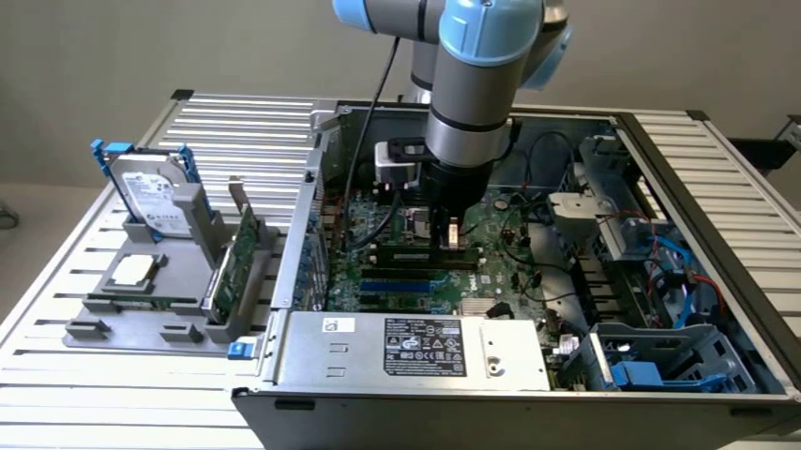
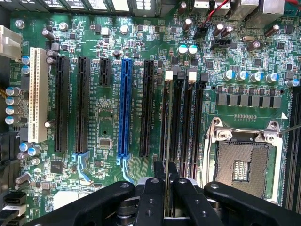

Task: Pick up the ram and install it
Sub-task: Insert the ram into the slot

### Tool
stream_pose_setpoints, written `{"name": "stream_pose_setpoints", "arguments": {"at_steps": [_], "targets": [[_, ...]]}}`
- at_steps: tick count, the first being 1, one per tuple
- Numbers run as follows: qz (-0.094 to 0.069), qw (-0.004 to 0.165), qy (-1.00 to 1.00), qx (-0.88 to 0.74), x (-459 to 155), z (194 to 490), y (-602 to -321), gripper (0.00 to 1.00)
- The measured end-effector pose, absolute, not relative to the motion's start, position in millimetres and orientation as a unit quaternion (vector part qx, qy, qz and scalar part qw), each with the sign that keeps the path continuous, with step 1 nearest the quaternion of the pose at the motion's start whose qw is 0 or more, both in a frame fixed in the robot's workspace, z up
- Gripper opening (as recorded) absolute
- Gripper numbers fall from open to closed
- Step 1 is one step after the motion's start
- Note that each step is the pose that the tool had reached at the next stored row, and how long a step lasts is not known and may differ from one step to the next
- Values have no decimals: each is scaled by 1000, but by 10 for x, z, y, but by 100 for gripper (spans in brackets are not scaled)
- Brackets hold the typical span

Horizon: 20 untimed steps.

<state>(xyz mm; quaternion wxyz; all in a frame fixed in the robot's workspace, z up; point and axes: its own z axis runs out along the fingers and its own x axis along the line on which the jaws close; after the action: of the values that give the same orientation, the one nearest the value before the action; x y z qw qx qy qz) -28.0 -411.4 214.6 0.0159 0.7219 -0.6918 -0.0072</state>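
Jaws clamped on the ram (image 2: pixel 165 188), seen edge-on between them.
It stands over the black memory slots (image 2: pixel 181 117) of the motherboard (image 2: pixel 108 127), beside the CPU socket (image 2: pixel 242 165), lined up along the slots; whether it touches one I cannot tell. The arm (image 1: pixel 470 112) reaches down into the open computer case (image 1: pixel 501 417) on the tabletop (image 1: pixel 238 122).

The arm (image 1: pixel 482 56) is cut off at the upper edge of the exterior view and covers the centre of the motherboard (image 1: pixel 507 270). The case (image 1: pixel 501 414) is cut off at the lower edge. Print on the power supply label (image 1: pixel 426 345) is too small to read. In the wrist view the ram (image 2: pixel 165 202), clamped in the end effector (image 2: pixel 165 165), shows edge-on; its chips are hidden.
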Motion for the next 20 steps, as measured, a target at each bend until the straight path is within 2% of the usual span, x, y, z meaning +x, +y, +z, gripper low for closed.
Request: {"name": "stream_pose_setpoints", "arguments": {"at_steps": [6, 8, 9, 12, 13, 14, 16, 17, 20], "targets": [[-7, 16, -692, 722, -280, 2142, -4113, 15], [-7, 16, -692, 722, -280, 2141, -4113, 27], [-7, 16, -692, 722, -280, 2141, -4113, 27], [-7, 16, -692, 722, -280, 2146, -4113, 45], [-7, 16, -692, 722, -280, 2156, -4113, 45], [-8, 16, -692, 722, -280, 2170, -4113, 51], [-8, 16, -692, 722, -280, 2207, -4113, 51], [-8, 16, -692, 722, -280, 2226, -4113, 57], [-8, 16, -692, 721, -281, 2282, -4113, 57]]}}
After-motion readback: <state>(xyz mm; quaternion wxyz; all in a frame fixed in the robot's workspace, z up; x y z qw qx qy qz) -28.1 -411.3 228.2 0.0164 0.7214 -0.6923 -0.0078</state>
